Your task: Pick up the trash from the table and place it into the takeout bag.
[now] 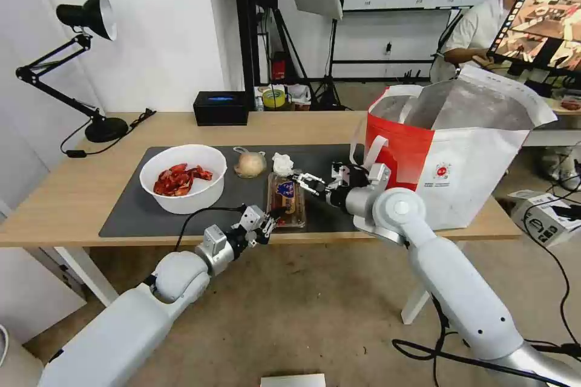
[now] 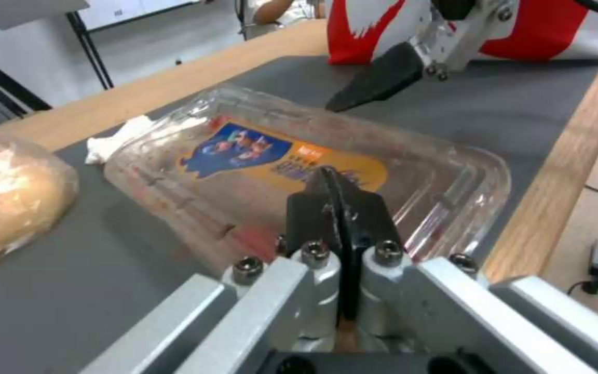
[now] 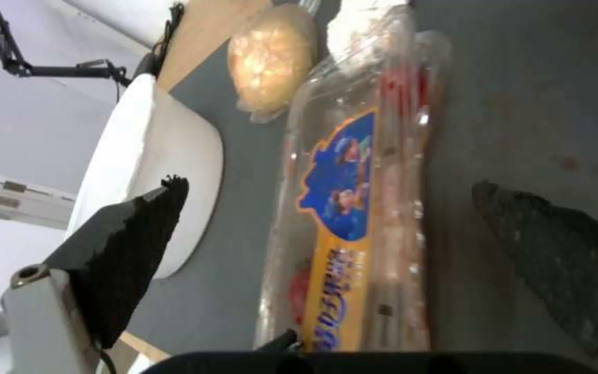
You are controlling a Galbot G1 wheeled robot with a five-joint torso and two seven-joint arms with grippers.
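Bowl (image 1: 183, 178), knotted bag (image 1: 250, 164), tissue (image 1: 282, 163) and tray (image 1: 286, 198) on mat (image 1: 133, 211), takeout bag (image 1: 460, 151) rightmost.

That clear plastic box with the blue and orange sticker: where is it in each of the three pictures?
Head view: the clear tray lies on the dark mat's near edge, between the left gripper and the right gripper.
Left wrist view: the tray lies mid-picture, just beyond the shut fingers.
Right wrist view: the tray runs between the open fingers.
Shared landmark: the knotted bag.
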